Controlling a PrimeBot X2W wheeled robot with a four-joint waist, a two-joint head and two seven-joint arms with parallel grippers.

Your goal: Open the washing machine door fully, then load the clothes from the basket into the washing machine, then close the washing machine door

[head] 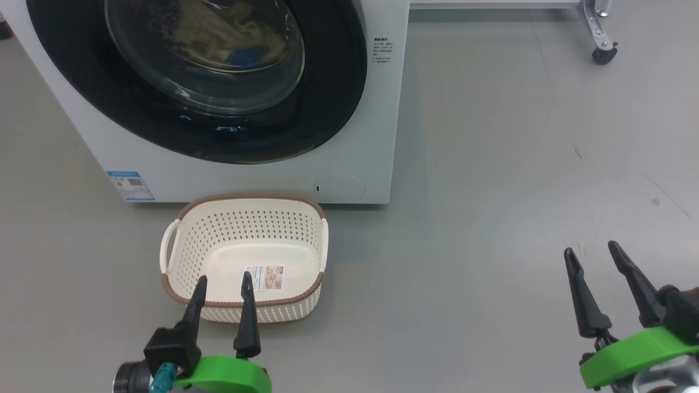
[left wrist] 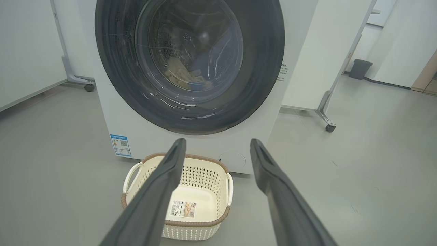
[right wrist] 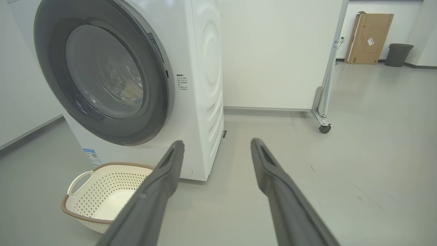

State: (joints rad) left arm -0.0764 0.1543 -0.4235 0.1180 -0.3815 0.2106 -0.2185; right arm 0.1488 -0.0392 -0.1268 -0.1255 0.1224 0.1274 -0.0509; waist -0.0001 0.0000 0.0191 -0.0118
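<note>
the washing machine door (head: 207,103) sits shut, flush against the front of the washing machine (head: 377,136). behind its glass the clothes (head: 235,38) lie in the drum, pale yellow with a blue patch. the basket (head: 246,197) stands on the floor just in front of the machine, with nothing in it but the label sticker (left wrist: 182,209) on its bottom. judging by this, all three steps look done: the load is in and the door is closed, so nothing seems left but to draw back.

the left gripper (head: 224,277) is held high above the floor and well back from the basket, fingers spread and holding nothing. the right gripper (head: 591,248) is well apart to the right over bare floor, also spread and holding nothing.

the head view gives both grippers at once and looks down into the drum. the left wrist view faces the door straight on, with the clothes low behind the glass. the right wrist view comes at an angle and adds the machine's ribbed side, a cardboard box (right wrist: 368,37) and a dark bin (right wrist: 397,54) by the far wall; through the glass there, i cannot make out the clothes.
</note>
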